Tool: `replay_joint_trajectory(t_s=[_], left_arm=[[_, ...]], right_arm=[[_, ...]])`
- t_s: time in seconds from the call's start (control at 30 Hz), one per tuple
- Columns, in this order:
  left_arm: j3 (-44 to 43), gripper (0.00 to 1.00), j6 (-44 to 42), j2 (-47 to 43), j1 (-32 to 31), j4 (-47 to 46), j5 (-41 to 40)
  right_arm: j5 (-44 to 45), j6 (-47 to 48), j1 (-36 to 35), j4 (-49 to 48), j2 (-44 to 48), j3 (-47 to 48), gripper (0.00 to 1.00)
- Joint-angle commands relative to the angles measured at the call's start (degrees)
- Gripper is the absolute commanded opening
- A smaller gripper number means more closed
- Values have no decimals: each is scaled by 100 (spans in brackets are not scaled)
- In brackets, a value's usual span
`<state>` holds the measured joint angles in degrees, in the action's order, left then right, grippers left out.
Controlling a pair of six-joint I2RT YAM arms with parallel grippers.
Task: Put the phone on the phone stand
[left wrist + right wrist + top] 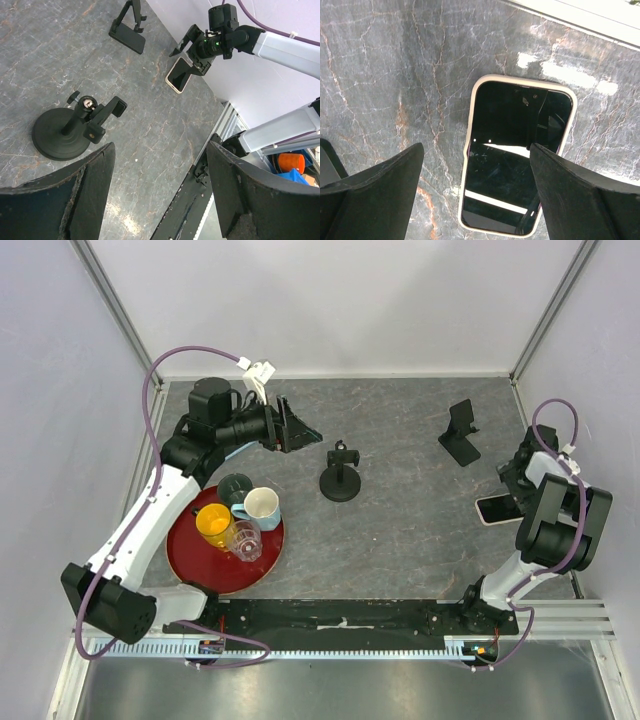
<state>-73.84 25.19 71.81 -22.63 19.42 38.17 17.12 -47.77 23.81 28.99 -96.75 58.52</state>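
Phone (517,155) flat on tabletop (395,75), right edge of top view, ungrasped beneath my wide-spread right fingers (570,200); left fingers (60,205) also wide, empty. Grasp, lift and seating on phone stand (461,435), upper right, remain

The phone (517,155) lies flat on the grey veined tabletop (395,75), screen up. The screen is dark with reflections, and the case rim is pale. The right pincer (476,150) stands above it with jaws spread wide. Its two black fingers (375,195) flank the phone at lower left and lower right, gripping nothing. The right finger overlaps the phone's right long edge.
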Motion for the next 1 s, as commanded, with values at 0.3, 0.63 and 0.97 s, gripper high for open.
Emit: replay_joint_trajectory(t_s=[0.3,0.63,0.97], left_arm=[[28,80,109,79,-39,-298,270],[72,79,179,70,-39,-386,366],[116,79,267,35,-39,-457,463]], right_arm=[[238,21,-61,-17,-81,-825,90],[756,726,-729,-96,534,-236,98],[636,145,-167,29,1140,-1035,98]])
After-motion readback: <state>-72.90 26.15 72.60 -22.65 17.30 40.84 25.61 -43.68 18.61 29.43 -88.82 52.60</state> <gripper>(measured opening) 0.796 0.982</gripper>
